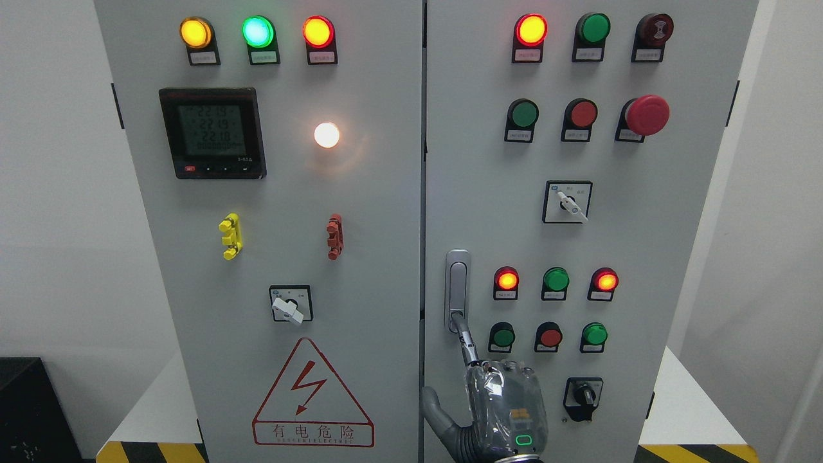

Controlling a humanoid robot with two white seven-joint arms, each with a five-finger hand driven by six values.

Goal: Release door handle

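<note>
The right robot hand (498, 402) came up from the bottom edge with one finger (467, 341) stretched to the lower end of the door handle (457, 289), touching but not clasping it and holding nothing; letting go looked nearly done. The next move called for drawing straight back off the slim, smooth metal handle, set upright on the right door (675, 212) of the grey painted cabinet.

Above the hand (505, 411), sheathed in glossy clear plastic, a brushed-metal door handle (457, 289); around it, matt grey painted cabinet door (578, 244); glossy plastic buttons (556, 280) to its right.
</note>
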